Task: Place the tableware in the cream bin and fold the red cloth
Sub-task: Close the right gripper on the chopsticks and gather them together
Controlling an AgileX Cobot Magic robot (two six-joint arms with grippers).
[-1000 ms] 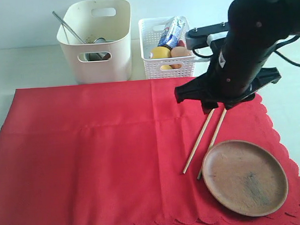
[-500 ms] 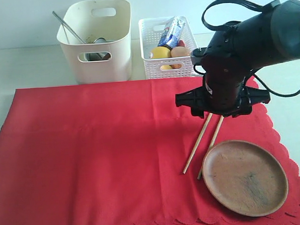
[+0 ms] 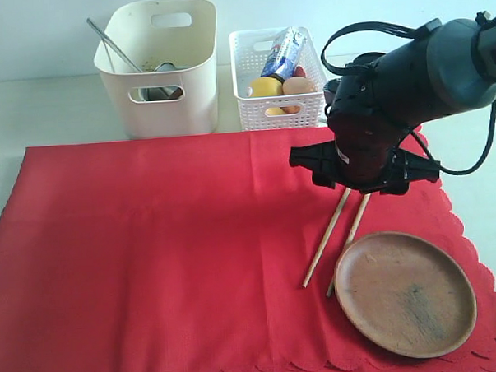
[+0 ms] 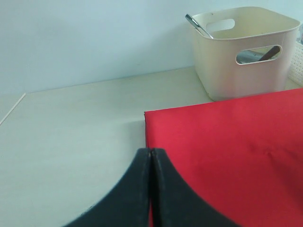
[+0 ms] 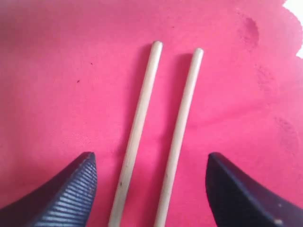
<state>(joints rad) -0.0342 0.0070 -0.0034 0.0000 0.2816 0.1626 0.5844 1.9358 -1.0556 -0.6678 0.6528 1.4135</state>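
Observation:
The red cloth [image 3: 168, 247] lies flat across the table. On its right part lie a pair of wooden chopsticks [image 3: 337, 237] and a round brown wooden plate [image 3: 405, 293]. My right gripper [image 5: 150, 163] is open, low over the chopsticks [image 5: 161, 137], one finger on each side of the pair. In the exterior view the right arm [image 3: 377, 123] covers their far ends. The cream bin [image 3: 159, 66] stands behind the cloth with a steel utensil handle [image 3: 110, 42] sticking out. My left gripper [image 4: 150, 152] is shut and empty, over the cloth's [image 4: 227, 151] corner edge.
A white perforated basket [image 3: 276, 78] with food and a milk carton stands right of the cream bin [image 4: 244, 52]. Bare pale table [image 4: 71, 132] lies left of the cloth. The cloth's scalloped edge [image 3: 473, 242] runs along the right.
The right arm has swung left and lowered over the far ends of the chopsticks. Chopsticks, plate and bins have not moved.

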